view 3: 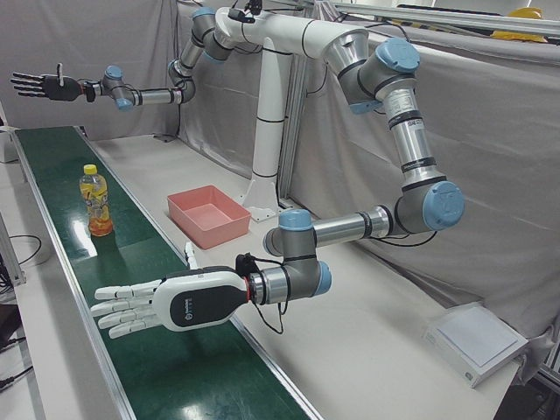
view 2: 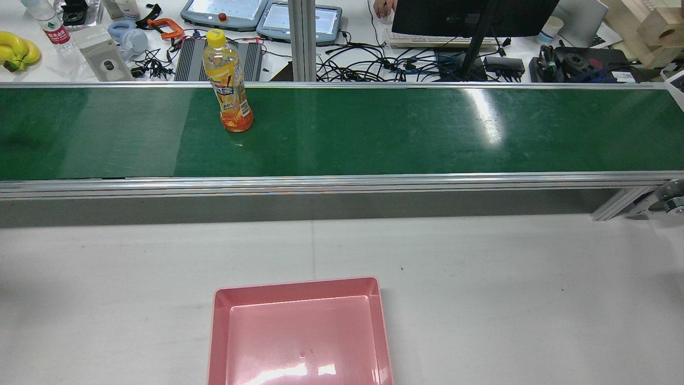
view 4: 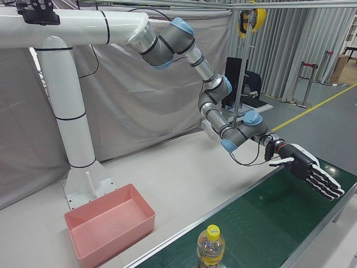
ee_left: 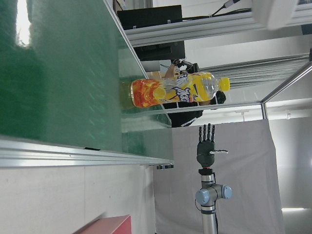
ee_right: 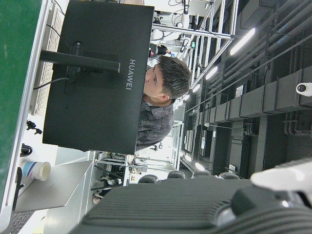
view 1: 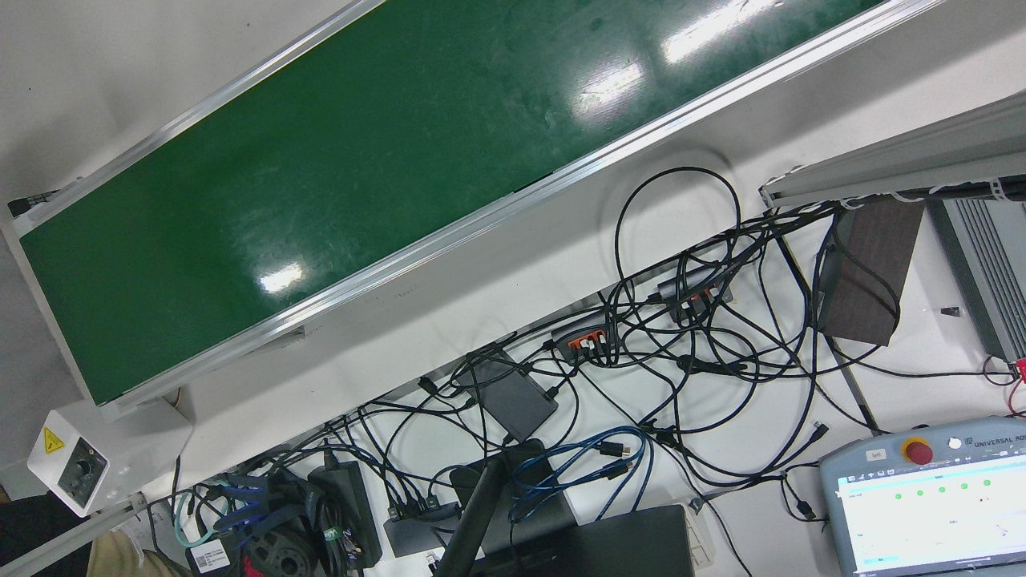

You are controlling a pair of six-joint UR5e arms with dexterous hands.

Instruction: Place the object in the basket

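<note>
An orange-drink bottle (view 2: 228,85) with a yellow cap stands upright on the green conveyor belt (view 2: 374,133). It also shows in the left-front view (view 3: 95,203), the right-front view (view 4: 210,248) and the left hand view (ee_left: 175,90). The pink basket (view 2: 299,283) sits empty on the white table before the belt, and its wall shows in the left-front view (view 3: 206,234). My left hand (view 3: 166,304) is open, flat, low over the belt, well short of the bottle. My right hand (view 3: 39,86) is open, held beyond the bottle. Neither hand shows in the rear view.
Behind the belt lies a cluttered desk with cables (view 2: 374,59), a monitor (view 2: 470,16), teach pendants (view 2: 224,10) and bananas (view 2: 16,51). A white pedestal (view 3: 267,166) stands behind the basket. A person (ee_right: 161,97) sits behind the monitor.
</note>
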